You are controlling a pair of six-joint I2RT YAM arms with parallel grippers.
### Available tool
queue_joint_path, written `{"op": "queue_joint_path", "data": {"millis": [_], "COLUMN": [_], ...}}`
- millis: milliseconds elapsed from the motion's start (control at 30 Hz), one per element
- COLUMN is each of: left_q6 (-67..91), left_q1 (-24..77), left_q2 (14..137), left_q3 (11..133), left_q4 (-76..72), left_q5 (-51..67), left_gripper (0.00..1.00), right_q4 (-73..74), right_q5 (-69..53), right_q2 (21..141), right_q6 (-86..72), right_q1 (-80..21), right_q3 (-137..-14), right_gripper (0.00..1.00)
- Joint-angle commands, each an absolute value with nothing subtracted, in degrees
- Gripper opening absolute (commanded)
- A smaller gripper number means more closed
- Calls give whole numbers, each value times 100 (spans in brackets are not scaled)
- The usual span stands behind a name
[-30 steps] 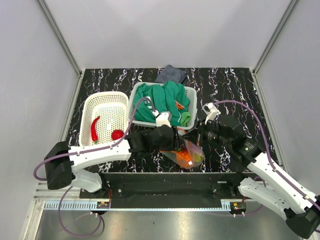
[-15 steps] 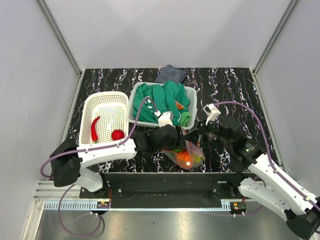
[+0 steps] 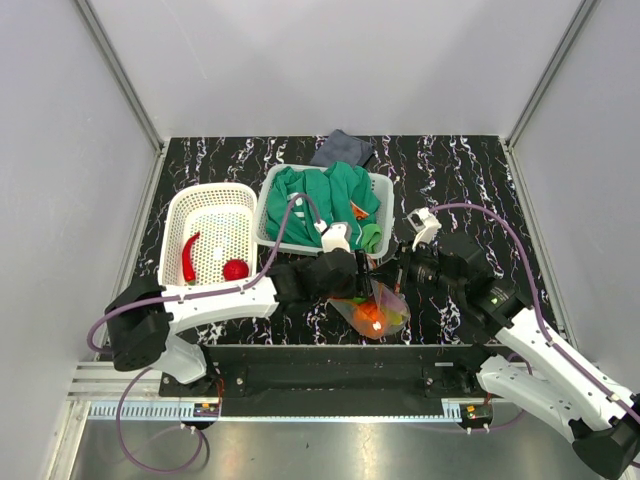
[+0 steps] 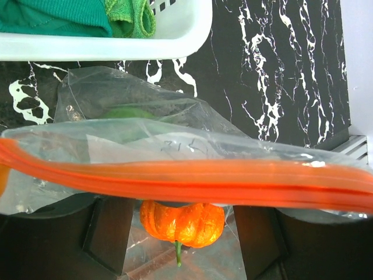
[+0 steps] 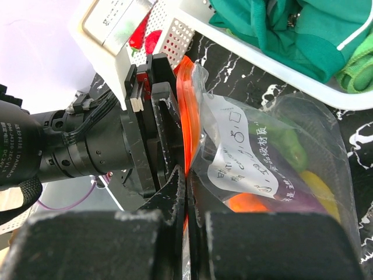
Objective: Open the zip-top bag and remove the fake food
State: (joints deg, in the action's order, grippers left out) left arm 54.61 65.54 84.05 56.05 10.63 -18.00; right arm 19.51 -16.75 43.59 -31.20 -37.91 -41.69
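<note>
While the right gripper (image 5: 186,182) pinches the zip-top bag (image 4: 175,151) at its strip, left gripper (image 4: 183,205) spread, fake food (image 4: 182,224) inside.

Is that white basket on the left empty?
No, a long red chili and a round red fruit lie in the white basket.

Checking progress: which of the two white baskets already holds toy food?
The perforated basket on the left: a red chili and a round red fruit lie in it. The other basket holds green cloth.
</note>
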Motion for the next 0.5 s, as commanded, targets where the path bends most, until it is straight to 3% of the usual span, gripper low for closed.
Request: {"op": "queue_joint_path", "data": {"millis": [0, 333, 467], "left_q6": [5300, 4940, 4747], "left_q1": [6504, 6469, 6512], "left_q2": [8613, 8377, 8148], "left_q3": [5634, 5493, 5432], "left_q4": [712, 457, 404], "left_q5": [-1793, -1784, -1618], "left_gripper": [66, 32, 13], "right_q4": [1696, 1758, 1767], "right_q5": [-1758, -1688, -1626], "right_q2": [4289, 4236, 4263], "right_q6": [-3155, -3138, -3050], "right_q1": [-3823, -3823, -3823], "right_q3": [-4184, -4192, -4254], "right_gripper": [0, 0, 0]}}
